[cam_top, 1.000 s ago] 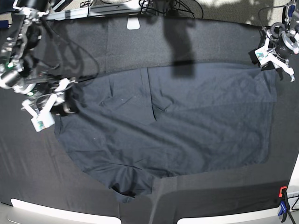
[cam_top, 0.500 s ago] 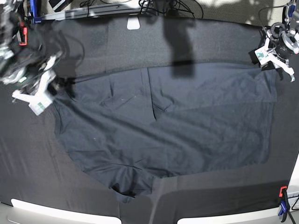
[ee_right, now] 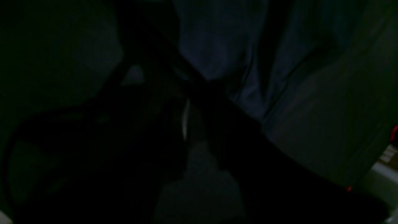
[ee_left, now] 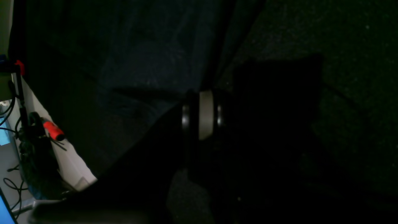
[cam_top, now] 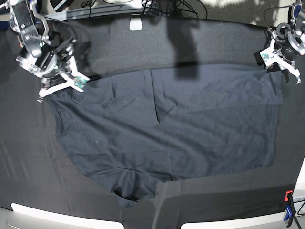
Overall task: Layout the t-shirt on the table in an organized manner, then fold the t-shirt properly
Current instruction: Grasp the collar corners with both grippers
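The dark slate-blue t-shirt (cam_top: 181,124) lies spread wide on the black-clothed table (cam_top: 214,38), with creases near its middle and a bunched part at the near edge. My right gripper (cam_top: 62,87) is at the shirt's far left corner, partly open. In the right wrist view the gripper (ee_right: 186,119) is very dark, with the t-shirt (ee_right: 217,46) near it. My left gripper (cam_top: 281,67) is at the far right corner. In the left wrist view it (ee_left: 205,115) is shut on the t-shirt (ee_left: 140,46) edge.
A red and blue clamp (cam_top: 288,210) sits at the near right table edge. A red-handled clamp (ee_left: 53,130) shows by the pale rim in the left wrist view. A white patch (cam_top: 136,24) lies at the far edge, with cables and a dark shadow behind it.
My right gripper has moved toward the far side and slightly right. My left gripper has not moved.
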